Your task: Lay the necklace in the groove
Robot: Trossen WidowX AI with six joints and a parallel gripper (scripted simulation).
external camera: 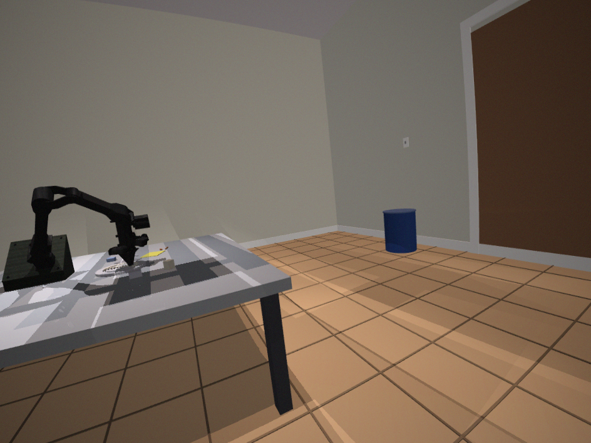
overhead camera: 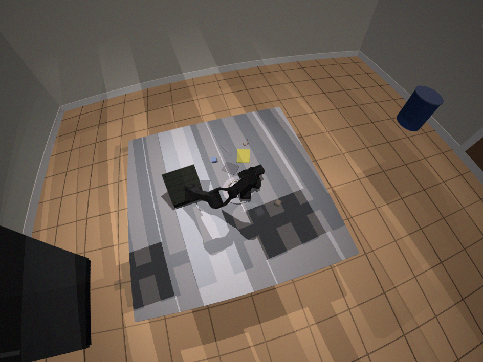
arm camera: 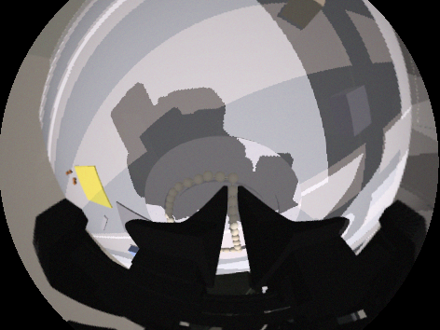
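The pearl bead necklace is a string of cream beads on the round bead board. In the wrist view, part of it curves along the board's left and far side. Another stretch runs nearly straight across the middle, off the ring line on the right. My gripper points down low over the board. Its fingertips are nearly together, with the straight stretch of beads between them, near the corner where it meets the curve. The fingers hide part of the board and of the beads. The arm hides much of the board in the top view.
A tan cube and a pale block lie beyond the board. A yellow square, a thin grey sheet and a blue block lie to one side.
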